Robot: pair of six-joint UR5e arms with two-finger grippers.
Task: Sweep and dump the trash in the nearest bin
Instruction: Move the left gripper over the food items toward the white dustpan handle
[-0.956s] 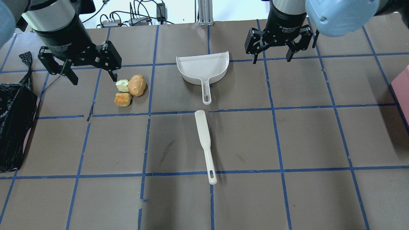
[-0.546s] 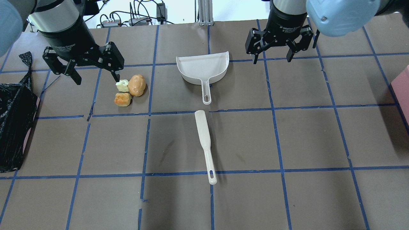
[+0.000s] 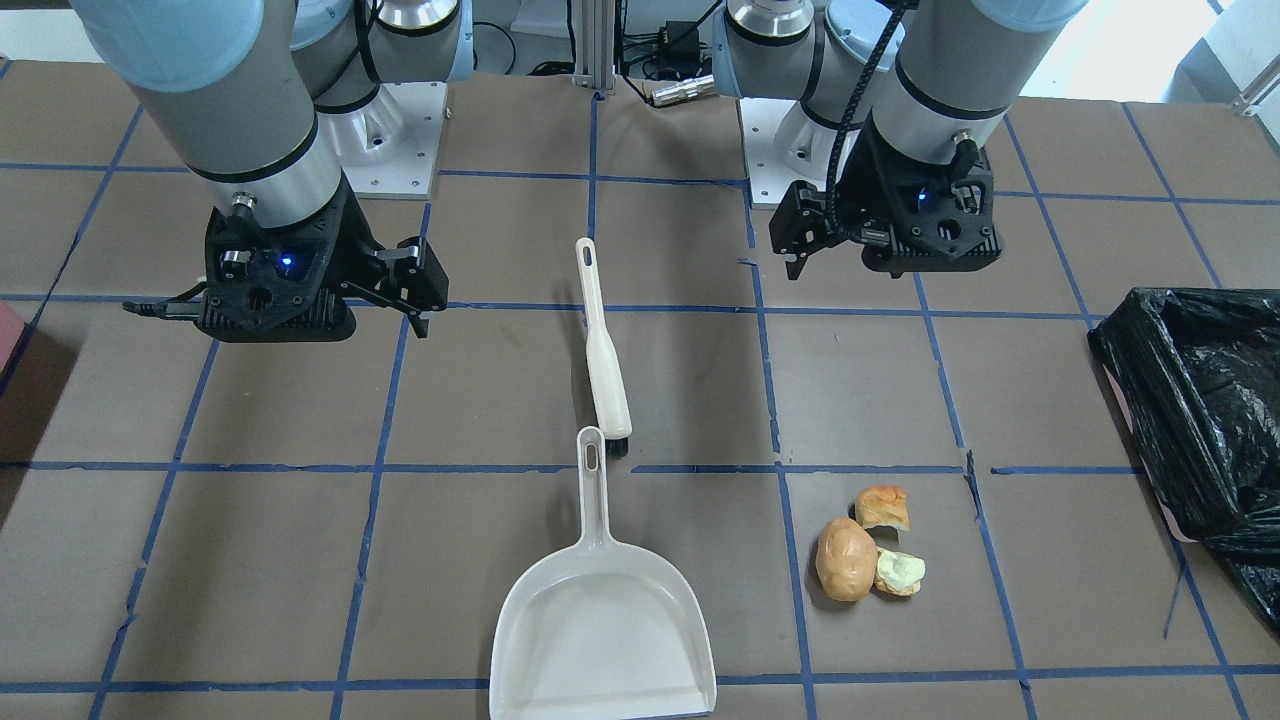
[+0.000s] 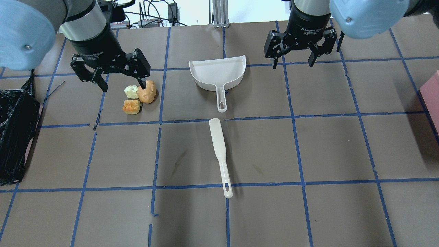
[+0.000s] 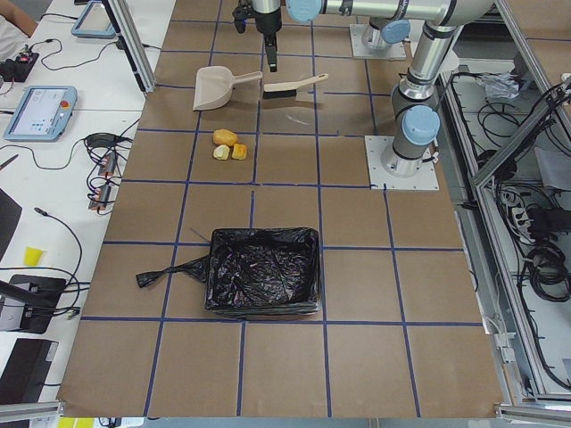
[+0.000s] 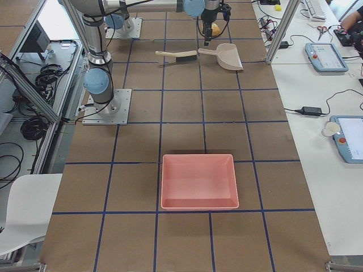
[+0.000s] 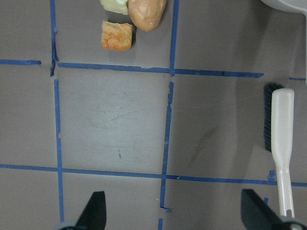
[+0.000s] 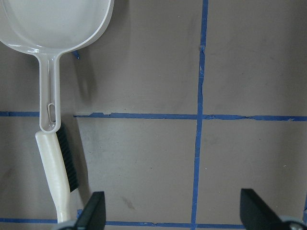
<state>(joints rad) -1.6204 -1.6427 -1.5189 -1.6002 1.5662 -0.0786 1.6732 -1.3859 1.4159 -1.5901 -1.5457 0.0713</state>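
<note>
Basically, trash (image 4: 140,96) sat clustered on the table (image 4: 308,154) just forward of the left gripper (image 4: 121,85), bin (image 4: 15,137) further out that side, so left was nearer; it and the right gripper (image 4: 292,64) both hung wide open, empty, brush (image 4: 218,144) midway, handle toward the robot.

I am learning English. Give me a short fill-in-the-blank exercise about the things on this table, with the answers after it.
1. The trash is a group of ___ pieces.
2. The bin has a ___ plastic lining.
3. The left gripper and the right gripper are both ___ and hold nothing.
4. The head of the brush lies close to the end of the dustpan's ___.

Answers: three; black; open; handle
</note>
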